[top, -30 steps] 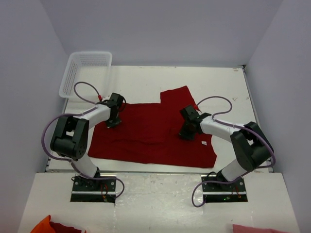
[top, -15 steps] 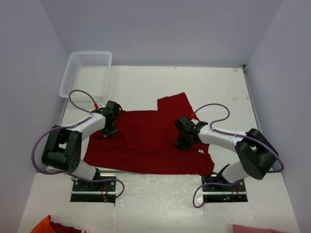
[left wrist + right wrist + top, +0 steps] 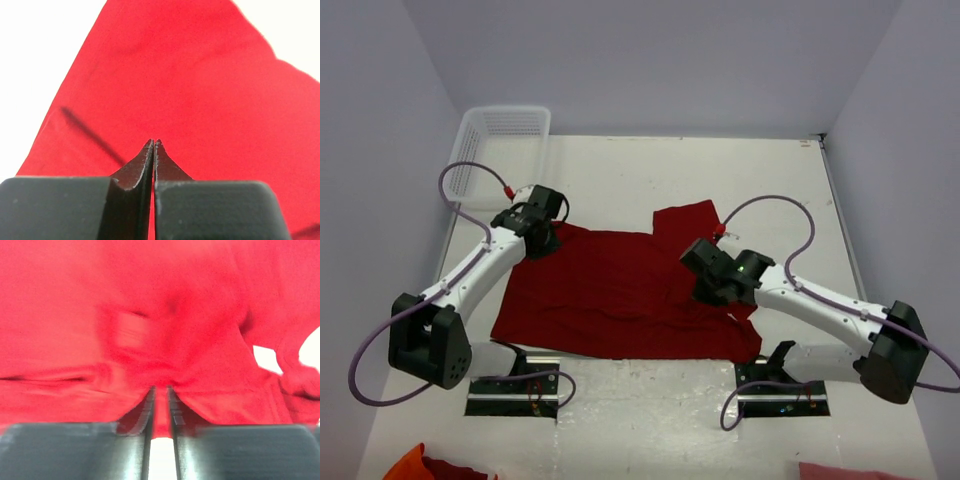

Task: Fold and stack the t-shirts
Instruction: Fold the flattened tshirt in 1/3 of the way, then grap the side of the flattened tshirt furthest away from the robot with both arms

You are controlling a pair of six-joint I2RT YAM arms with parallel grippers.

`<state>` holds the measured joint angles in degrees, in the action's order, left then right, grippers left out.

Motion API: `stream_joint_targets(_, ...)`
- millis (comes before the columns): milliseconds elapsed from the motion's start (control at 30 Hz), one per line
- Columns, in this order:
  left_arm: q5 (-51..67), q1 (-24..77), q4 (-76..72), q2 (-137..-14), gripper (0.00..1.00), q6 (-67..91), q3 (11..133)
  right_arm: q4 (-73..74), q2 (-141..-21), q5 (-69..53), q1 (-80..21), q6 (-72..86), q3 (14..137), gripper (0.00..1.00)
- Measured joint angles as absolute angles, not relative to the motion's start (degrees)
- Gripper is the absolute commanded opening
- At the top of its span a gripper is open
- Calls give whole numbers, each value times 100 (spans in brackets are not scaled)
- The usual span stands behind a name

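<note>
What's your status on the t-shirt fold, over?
Status: left gripper shut at the far-left corner; right gripper barely parted at bunched cloth, grip unclear. Red t-shirt spread out, not folded. White basket far left, apart from it.

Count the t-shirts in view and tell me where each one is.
1: a dark red short-sleeved cloth t-shirt lies spread out in the middle of the white table. Orange-red cloth and pink cloth, cut off at the near edge, may be further shirts.
</note>
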<state>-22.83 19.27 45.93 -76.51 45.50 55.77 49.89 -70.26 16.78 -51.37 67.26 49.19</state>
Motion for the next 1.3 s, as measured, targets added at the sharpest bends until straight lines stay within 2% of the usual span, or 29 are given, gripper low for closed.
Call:
stream_joint_targets(33,-2285,1942,4613,-7651,0,4547,5747,5037,-6976,1837,-5135,6613,5157,39)
stream_joint_targets(67,-2290,1962,4600,-7651,0,4541,5922,5083,-6956,2034,-5127,6427,5439,49)
stream_joint_targets(100,-2294,1970,4591,-7660,0,4534,6088,5094,-6965,2241,-5083,6202,5684,53)
stream_joint_targets(167,-2316,1981,4560,-7719,0,4510,6353,4978,-7070,2606,-4932,5575,6101,53)
stream_joint_targets(267,-2362,1990,4547,-8060,0,4425,6796,5006,-7762,2705,-4093,4641,6967,47)
stream_joint_targets(367,-2386,1992,4532,-8567,0,4331,7205,4906,-8827,2421,-3044,3850,7931,41)
stream_joint_targets(400,-2388,1992,4534,-8702,0,4296,7299,4814,-9179,2331,-2738,3590,8195,33)
stream_joint_targets(467,-2386,1992,4523,-8993,0,4228,7485,4794,-9762,2086,-2294,3162,8646,30)
stream_joint_targets(567,-2366,1992,4493,-9223,0,4174,7583,4969,-10744,1597,-1815,2633,9673,28)
stream_joint_targets(700,-2296,2008,4421,-9260,0,4084,7583,4984,-11876,882,-1365,2104,10975,14)
stream_joint_targets(733,-2287,2014,4392,-9260,0,4077,7583,4991,-12084,742,-1282,2018,11172,15)
stream_joint_targets(767,-2274,2032,4353,-9266,0,4058,7583,5009,-12304,580,-1186,1957,11371,28)
stream_joint_targets(833,-2263,2073,4289,-9279,0,3981,7583,5019,-12691,281,-1039,1846,11642,36)
stream_joint_targets(867,-2250,2091,4259,-9286,0,3953,7583,5017,-12862,145,-974,1789,11723,45)
stream_joint_targets(933,-2196,2126,4187,-9301,0,3898,7583,5035,-13115,-67,-880,1710,11747,52)
stream_joint_targets(1000,-2108,2150,4080,-9303,0,3826,7577,5081,-13334,-276,-823,1629,11754,47)
stream_joint_targets(1300,-1643,2211,3712,-9301,0,3671,7572,5448,-13592,-1044,-790,1538,12031,50)
